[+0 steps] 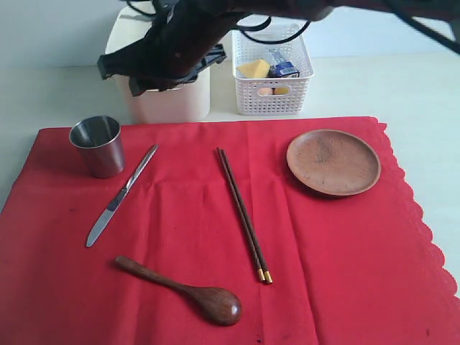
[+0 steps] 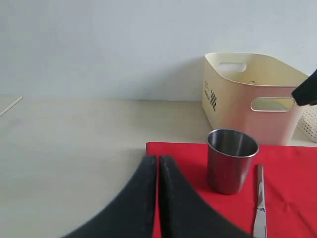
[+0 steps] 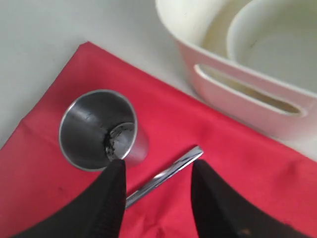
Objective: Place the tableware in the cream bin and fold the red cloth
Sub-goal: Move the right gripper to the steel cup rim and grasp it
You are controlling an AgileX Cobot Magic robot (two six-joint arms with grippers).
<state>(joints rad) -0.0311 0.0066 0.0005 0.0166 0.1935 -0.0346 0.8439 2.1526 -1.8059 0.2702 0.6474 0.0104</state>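
Observation:
The red cloth [image 1: 323, 273] lies spread flat and carries a steel cup [image 1: 97, 147], a silver knife [image 1: 118, 198], dark chopsticks [image 1: 243, 212], a wooden spoon [image 1: 187, 291] and a brown plate [image 1: 333, 162]. Behind it stands the cream bin [image 1: 172, 104]. My right arm [image 1: 172, 43] reaches across over the bin. Its gripper [image 3: 157, 166] hangs open and empty above the knife's handle [image 3: 166, 173], beside the cup [image 3: 96, 129]. My left gripper [image 2: 158, 158] is shut on nothing, low at the cloth's left edge, short of the cup [image 2: 232, 161].
A white lattice basket [image 1: 273, 93] holding cheese and other food stands right of the cream bin. Bare pale tabletop [image 2: 74, 148] stretches left of the cloth. The cloth's scalloped edge [image 1: 424, 215] runs along the right side.

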